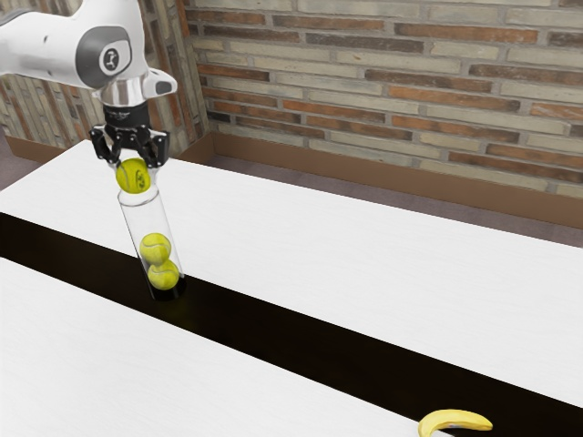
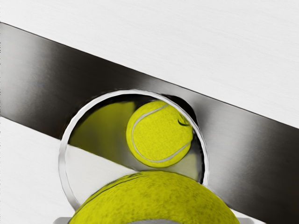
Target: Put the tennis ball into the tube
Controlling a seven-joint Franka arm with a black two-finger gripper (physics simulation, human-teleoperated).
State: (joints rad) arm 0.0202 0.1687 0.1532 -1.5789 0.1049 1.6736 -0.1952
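My gripper (image 1: 134,171) is shut on a tennis ball (image 1: 133,177), one finger at either side of it. Directly beneath stands the clear tube (image 1: 148,220), upright on the dark stripe, with the held ball just at its open mouth. Two more balls rest low inside the tube, an upper ball (image 1: 155,248) and a bottom ball (image 1: 164,274). In the wrist view the gripper (image 2: 154,220) shows grey finger edges beside the large held ball (image 2: 154,198). That ball covers the near part of the tube's rim (image 2: 62,161); beyond it, a ball (image 2: 160,134) is visible down inside.
A banana (image 1: 455,420) lies at the exterior view's lower right, far from the tube. The white table (image 1: 364,264) has a dark stripe (image 1: 301,339) running across it, and a brick wall (image 1: 392,91) rises behind.
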